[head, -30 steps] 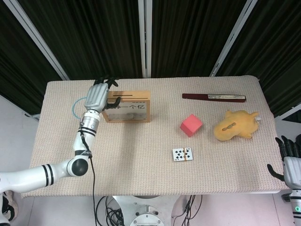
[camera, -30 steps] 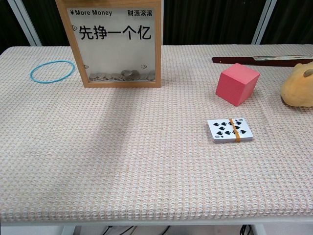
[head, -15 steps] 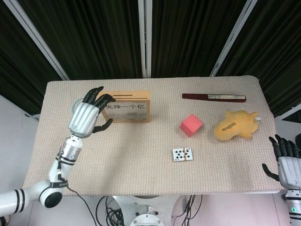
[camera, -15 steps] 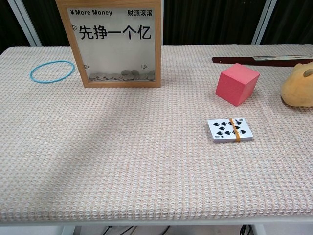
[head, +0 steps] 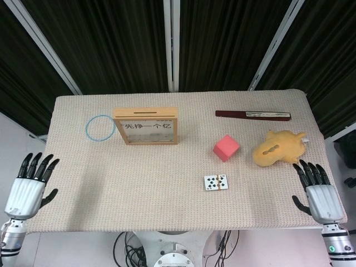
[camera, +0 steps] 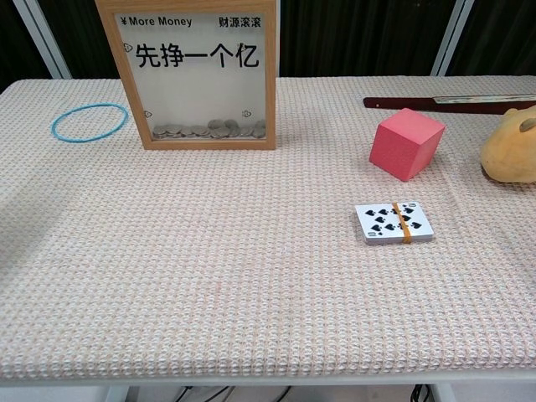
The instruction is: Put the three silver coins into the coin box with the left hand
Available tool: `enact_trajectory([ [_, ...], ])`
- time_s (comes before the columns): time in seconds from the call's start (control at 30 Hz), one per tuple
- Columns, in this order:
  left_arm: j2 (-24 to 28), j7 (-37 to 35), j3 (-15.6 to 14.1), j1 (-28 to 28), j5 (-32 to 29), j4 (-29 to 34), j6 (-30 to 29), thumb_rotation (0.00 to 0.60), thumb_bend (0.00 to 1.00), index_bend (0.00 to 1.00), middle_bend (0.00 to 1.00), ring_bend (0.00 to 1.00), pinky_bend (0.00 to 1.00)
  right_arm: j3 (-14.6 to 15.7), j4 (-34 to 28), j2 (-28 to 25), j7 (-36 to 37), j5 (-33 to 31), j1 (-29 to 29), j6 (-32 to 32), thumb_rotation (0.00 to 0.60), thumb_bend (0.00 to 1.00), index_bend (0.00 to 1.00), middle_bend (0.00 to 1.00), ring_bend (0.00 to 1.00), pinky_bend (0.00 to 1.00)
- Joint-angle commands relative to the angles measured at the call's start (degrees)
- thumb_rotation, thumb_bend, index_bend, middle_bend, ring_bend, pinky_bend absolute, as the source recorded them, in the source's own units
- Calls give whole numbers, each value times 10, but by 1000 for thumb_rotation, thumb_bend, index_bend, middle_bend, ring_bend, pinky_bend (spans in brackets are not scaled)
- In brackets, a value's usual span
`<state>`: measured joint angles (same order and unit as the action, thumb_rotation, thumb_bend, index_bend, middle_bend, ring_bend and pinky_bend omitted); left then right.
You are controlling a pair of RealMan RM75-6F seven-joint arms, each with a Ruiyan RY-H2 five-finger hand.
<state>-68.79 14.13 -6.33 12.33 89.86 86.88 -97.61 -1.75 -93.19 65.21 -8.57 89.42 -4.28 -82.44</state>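
My left hand (head: 26,187) hangs off the desk (head: 167,194) edge, fingers spread and empty; silver coins (camera: 205,130) lie inside the coin box (head: 146,125) ahead, so I judge the job done.

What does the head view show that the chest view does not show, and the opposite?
Only the head view shows the two hands, both with fingers apart and holding nothing: the left hand off the table's left edge, the right hand at its right edge. It also shows the slot on top of the coin box and the whole yellow plush toy.

Only the chest view shows the silver coins lying at the bottom of the box, and the words "More Money".

Both show the blue ring, red cube, banded playing cards and dark flat stick.
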Motion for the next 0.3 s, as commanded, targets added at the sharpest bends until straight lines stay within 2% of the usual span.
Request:
enact_trajectory([
  [0.03,0,-25,2,-14,-11,5,5,600,201,133,69,0,20,1,-11,3,-17,14,-10,1,600,217,0,0,0,0],
  [0.3,23,-44,8,-19,-19,21,48,600,207,134,66,0,15,-2,-2,5,-18,22,-10,-15,600,218,0,0,0,0],
])
